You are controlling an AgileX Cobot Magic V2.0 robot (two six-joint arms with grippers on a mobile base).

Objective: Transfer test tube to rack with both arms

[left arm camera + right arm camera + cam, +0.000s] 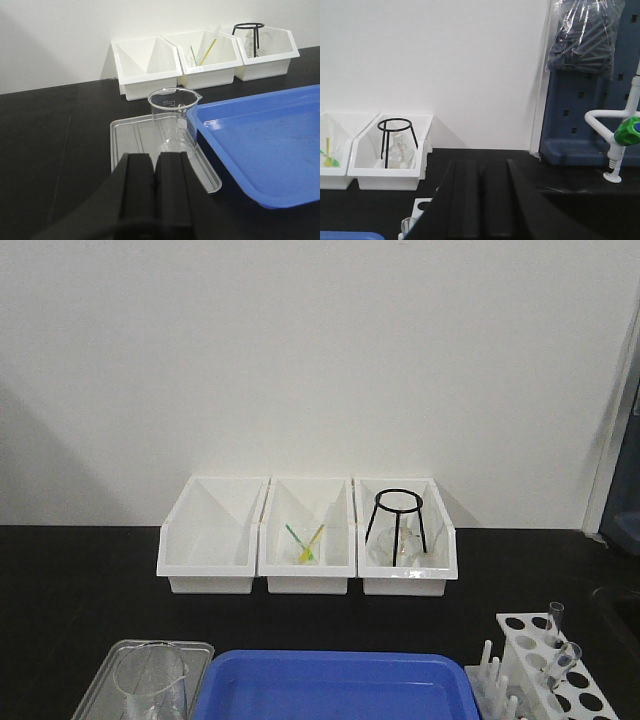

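Black worktop (80, 580), rack (548, 668) at front right corner holding tubes; both end effectors clenched, empty; open right first.

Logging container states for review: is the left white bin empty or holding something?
Empty: the left white bin shows only bare inner walls in the front and left wrist views.

Two clear test tubes (556, 617) stand in the white rack (535, 645), one upright and one leaning.

You have three white bins (305, 540), two test tubes (555, 618), one rack (535, 660), one beaker (172, 117), one blue tray (335, 685).
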